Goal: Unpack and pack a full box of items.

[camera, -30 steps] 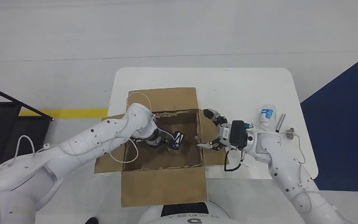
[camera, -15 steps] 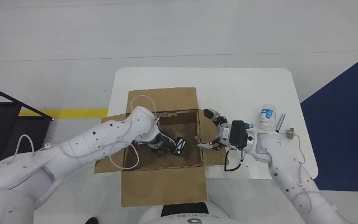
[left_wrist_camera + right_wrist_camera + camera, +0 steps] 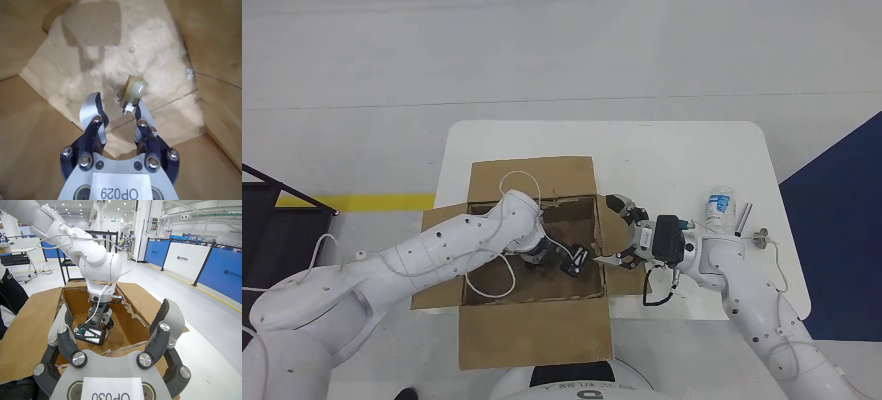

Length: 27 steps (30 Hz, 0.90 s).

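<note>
Brown cardboard forms the open box [image 3: 532, 325] that stands on the left half of your white table [image 3: 682, 150], with its flaps folded outward. Your left gripper [image 3: 117, 102] is down inside this box, in its right part and close above the floor. Its fingers are moderately apart and hold nothing. A small pale-yellow cylinder with a metal nut and a threaded stud [image 3: 134, 91] lies on the box floor. Its metal end sits between the fingertips, just beside one finger; I cannot tell whether it touches. Your right gripper [image 3: 614, 232] hangs at the torn right wall of the box, its fingers spread wide and empty. Right of the box, well apart from it, a clear plastic bottle with a blue label [image 3: 721, 207] stands on the table. Near it lie a short dark rod [image 3: 743, 218] and a small metal part [image 3: 760, 237].
</note>
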Available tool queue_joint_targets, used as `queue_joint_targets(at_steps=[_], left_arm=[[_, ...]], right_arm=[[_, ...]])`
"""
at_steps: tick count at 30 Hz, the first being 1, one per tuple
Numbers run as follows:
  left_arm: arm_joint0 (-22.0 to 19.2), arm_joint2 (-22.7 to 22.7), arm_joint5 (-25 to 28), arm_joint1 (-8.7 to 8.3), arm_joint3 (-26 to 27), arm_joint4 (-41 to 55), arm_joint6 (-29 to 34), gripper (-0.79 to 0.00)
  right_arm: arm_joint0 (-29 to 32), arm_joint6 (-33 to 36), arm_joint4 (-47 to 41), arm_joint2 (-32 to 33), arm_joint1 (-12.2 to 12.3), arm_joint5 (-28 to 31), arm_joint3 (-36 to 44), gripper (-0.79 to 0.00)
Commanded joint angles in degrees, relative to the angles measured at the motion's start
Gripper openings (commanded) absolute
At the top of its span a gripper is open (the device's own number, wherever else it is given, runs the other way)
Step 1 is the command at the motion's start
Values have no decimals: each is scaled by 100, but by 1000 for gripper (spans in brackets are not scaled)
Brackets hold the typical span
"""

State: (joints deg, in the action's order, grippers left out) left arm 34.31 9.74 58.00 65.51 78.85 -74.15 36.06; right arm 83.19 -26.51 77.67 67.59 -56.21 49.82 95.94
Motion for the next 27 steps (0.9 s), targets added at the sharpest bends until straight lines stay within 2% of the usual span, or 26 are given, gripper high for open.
queue_joint_targets(at_steps=[1,5,8,10,11,12,18,27], left_arm=[[18,0,0,80,-74,3,70,-459],[47,0,0,235,-235,54,263,-462],[45,0,0,337,-360,132,391,-496],[26,0,0,391,-429,198,408,-591],[9,0,0,410,-458,221,400,-748],[-3,0,0,424,-480,233,390,-785],[-45,0,0,390,-559,231,253,-785],[-23,0,0,143,-293,62,-224,-785]], right_arm=[[0,-3,0,0,0,2,0,0],[0,-3,0,0,0,2,0,0],[0,-3,0,0,0,2,0,0],[0,-3,0,0,0,2,0,0],[0,-3,0,0,0,2,0,0],[0,-3,0,0,0,2,0,0],[0,-3,0,0,0,2,0,0],[0,-3,0,0,0,2,0,0]])
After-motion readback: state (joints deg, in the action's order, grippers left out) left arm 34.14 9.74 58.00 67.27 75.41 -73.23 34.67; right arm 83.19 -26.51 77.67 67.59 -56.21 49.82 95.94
